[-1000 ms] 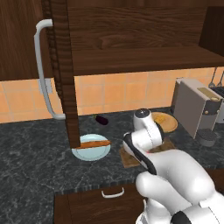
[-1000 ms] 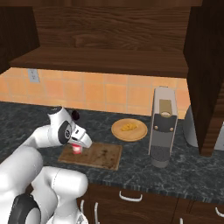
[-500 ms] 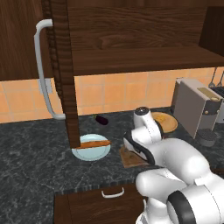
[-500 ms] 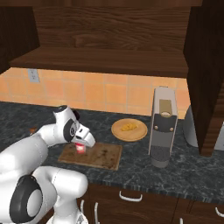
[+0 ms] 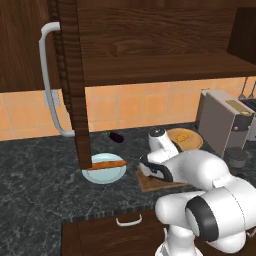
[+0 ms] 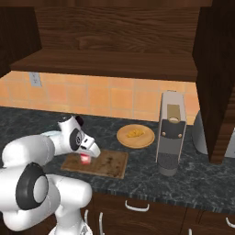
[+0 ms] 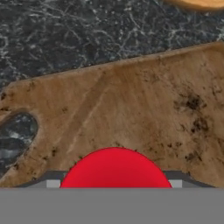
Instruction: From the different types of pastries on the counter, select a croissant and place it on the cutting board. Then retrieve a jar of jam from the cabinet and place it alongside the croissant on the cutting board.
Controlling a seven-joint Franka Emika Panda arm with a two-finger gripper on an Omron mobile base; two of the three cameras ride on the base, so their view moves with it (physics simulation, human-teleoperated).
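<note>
The jar of jam shows a red lid and sits low over the left part of the wooden cutting board, with my gripper shut on it. In the hand view the board spreads out just beyond the lid and its visible surface is bare. In the left base view my hand covers the board's far part. A yellowish, croissant-like pastry lies on a round wooden plate behind the board.
The open cabinet door with its white handle hangs over the counter at left. A pale blue bowl holds a long brown pastry. A small dark item lies by the wall. A coffee machine stands right of the board.
The arm's elbow and body have swung up and to the left in the left base view. The jar has stayed over the same spot on the board, perhaps slightly lower.
</note>
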